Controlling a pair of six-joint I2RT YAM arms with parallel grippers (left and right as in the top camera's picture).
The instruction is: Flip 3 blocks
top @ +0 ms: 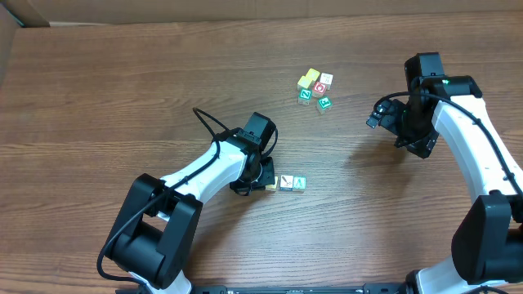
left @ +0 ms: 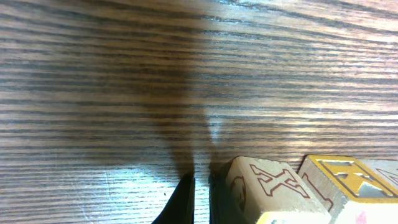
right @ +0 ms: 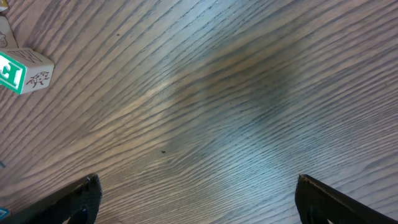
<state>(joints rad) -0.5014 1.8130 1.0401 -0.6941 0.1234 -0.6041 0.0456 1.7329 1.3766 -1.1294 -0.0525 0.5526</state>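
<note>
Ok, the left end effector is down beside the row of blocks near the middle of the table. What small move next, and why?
Probably nudge the left end effector sideways into the nearest block to tip it over. Its jaws are shut and empty, with the tips low right beside that block, so a push looks handier than a grasp.

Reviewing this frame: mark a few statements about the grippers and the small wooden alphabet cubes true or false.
1. The left gripper has its jaws shut. True.
2. The right gripper grips a green-faced cube. False: its jaws stand open and empty.
3. Beside the left gripper sit three wooden alphabet cubes, side by side. True.
4. The red-faced wooden cube lies beside the left gripper. False: it sits in the far cluster of cubes.
</note>
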